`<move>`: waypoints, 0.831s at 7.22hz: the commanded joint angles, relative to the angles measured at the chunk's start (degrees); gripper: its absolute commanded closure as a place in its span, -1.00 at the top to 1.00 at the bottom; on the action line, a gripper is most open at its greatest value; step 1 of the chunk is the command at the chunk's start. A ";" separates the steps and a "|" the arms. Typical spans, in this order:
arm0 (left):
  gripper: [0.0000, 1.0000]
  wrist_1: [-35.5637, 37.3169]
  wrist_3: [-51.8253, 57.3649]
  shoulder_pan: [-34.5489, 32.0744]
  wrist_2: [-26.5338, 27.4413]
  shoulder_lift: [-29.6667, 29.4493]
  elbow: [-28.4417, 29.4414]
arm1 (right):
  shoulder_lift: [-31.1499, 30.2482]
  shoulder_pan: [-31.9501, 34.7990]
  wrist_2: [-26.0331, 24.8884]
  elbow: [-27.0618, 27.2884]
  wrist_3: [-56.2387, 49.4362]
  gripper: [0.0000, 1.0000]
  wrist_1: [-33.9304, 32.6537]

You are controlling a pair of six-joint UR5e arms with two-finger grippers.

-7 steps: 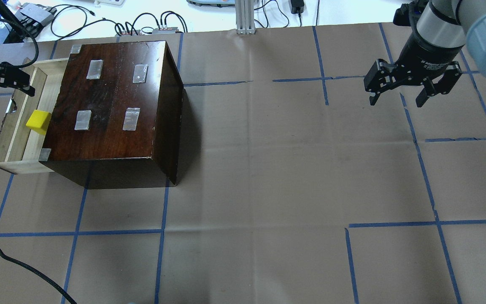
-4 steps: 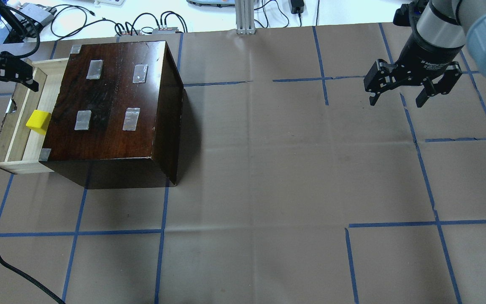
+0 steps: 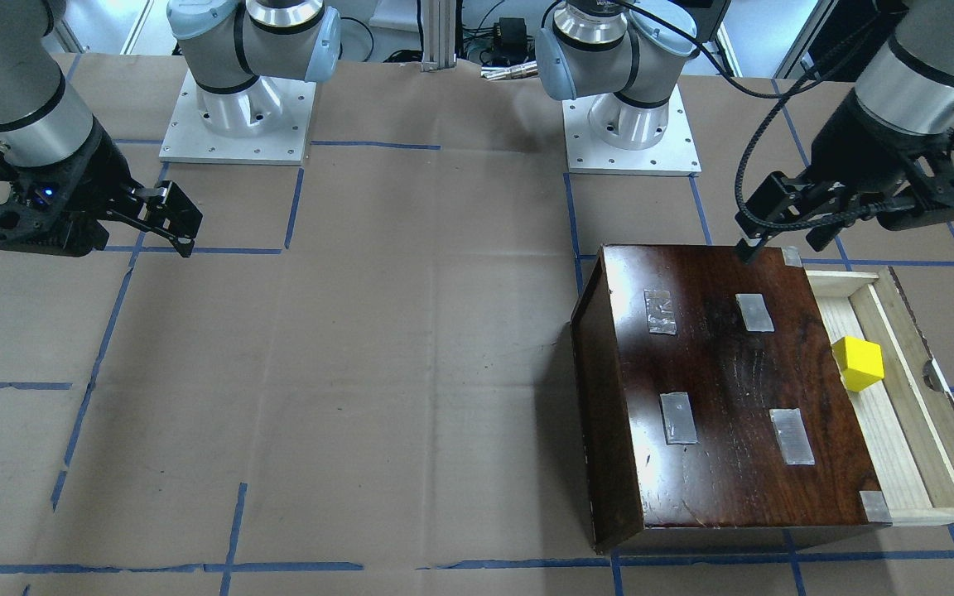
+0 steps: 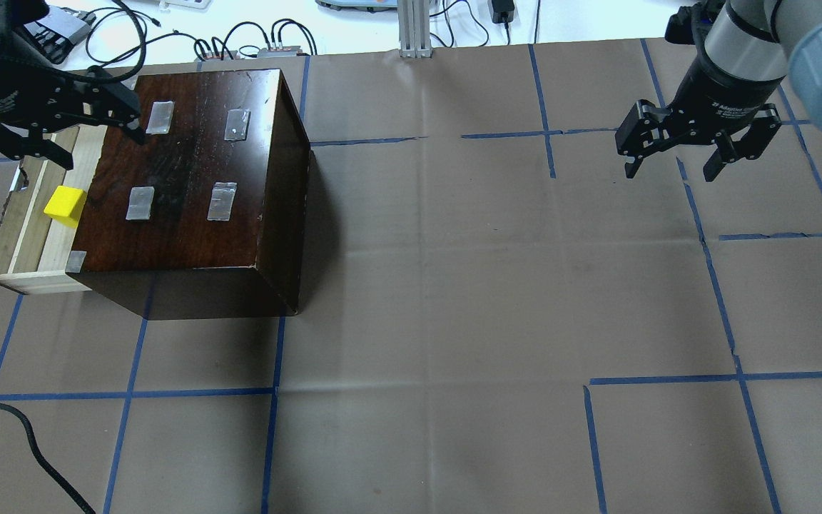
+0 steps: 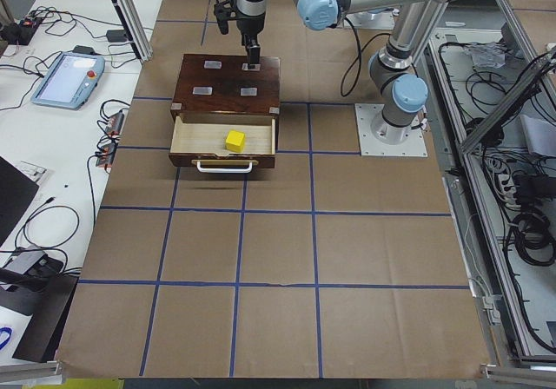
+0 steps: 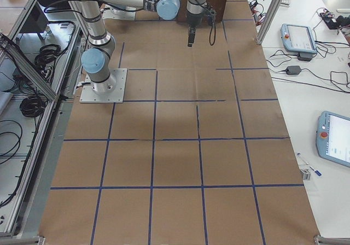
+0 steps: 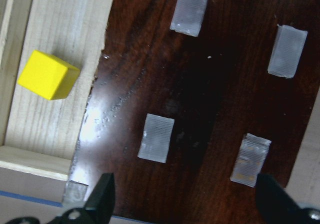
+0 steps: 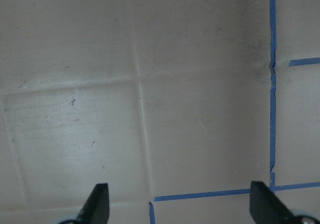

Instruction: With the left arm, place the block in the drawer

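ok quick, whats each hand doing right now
Left hand: open, holding nothing.
Right hand: open, holding nothing.

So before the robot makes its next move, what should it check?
1. The small yellow cube lies in the pale wooden drawer: ok.
2. The left gripper is open and empty: ok.
3. The left gripper hangs over the dark glossy box, apart from the cube: ok.
4. The right gripper is open, far from the box: ok.
5. The cube sits low enough for the drawer to shut: cannot tell.
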 commanded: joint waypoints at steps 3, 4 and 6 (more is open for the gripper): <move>0.98 0.01 -8.21 -10.97 3.69 0.09 -0.98 | 0.00 0.00 0.00 0.03 0.00 1.00 0.00; 0.98 0.01 -8.12 -12.90 5.61 0.01 -1.07 | 0.00 0.00 0.00 -0.06 0.00 1.00 0.00; 0.98 0.01 -6.72 -14.06 5.63 -0.52 -1.25 | 0.00 0.00 0.00 -0.06 0.00 1.00 0.00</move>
